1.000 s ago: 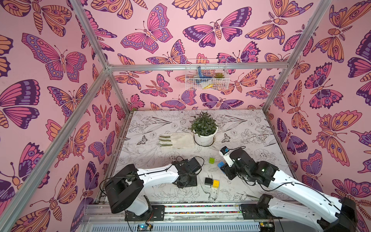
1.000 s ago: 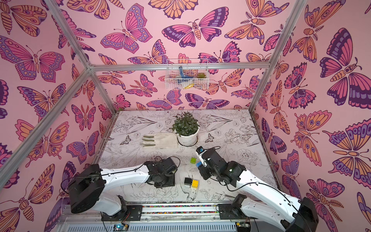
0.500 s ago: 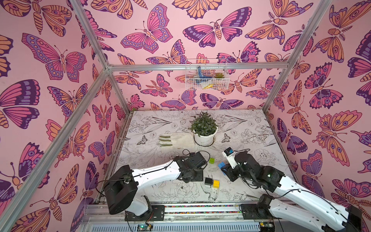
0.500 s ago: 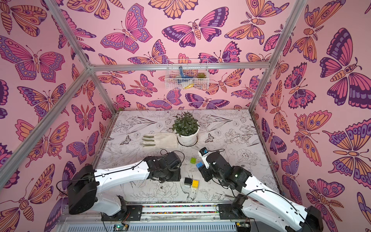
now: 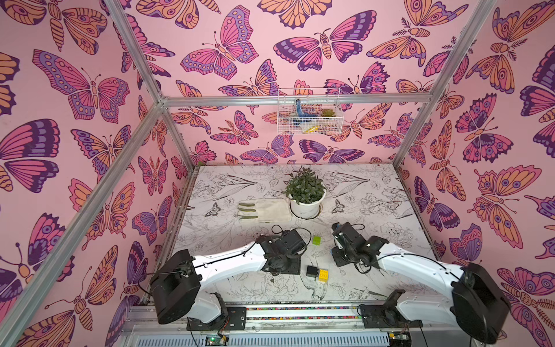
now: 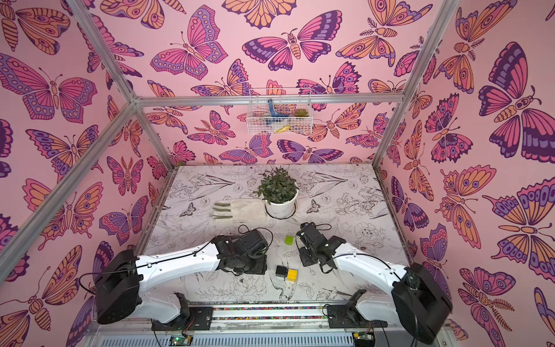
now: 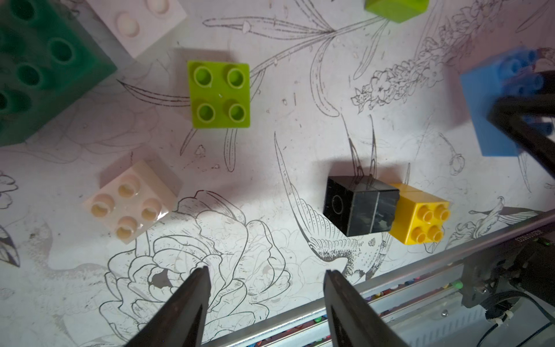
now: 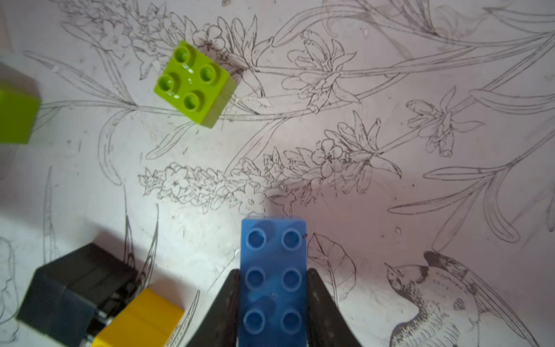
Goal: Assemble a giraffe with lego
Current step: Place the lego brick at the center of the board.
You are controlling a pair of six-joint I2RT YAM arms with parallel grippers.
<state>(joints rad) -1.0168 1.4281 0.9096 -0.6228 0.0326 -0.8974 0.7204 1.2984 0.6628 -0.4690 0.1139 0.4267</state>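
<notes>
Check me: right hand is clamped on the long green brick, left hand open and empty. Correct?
Wrong colour. The right hand is clamped on the long blue brick, as the right wrist view shows; the green brick lies loose in the left wrist view. The left hand is open and empty.

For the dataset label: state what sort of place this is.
Probably a staged robot-recording booth: pink butterfly-print walls on an aluminium frame, two white robot arms mounted on a rail, small studded plastic bricks on the flower-print tabletop.
</notes>
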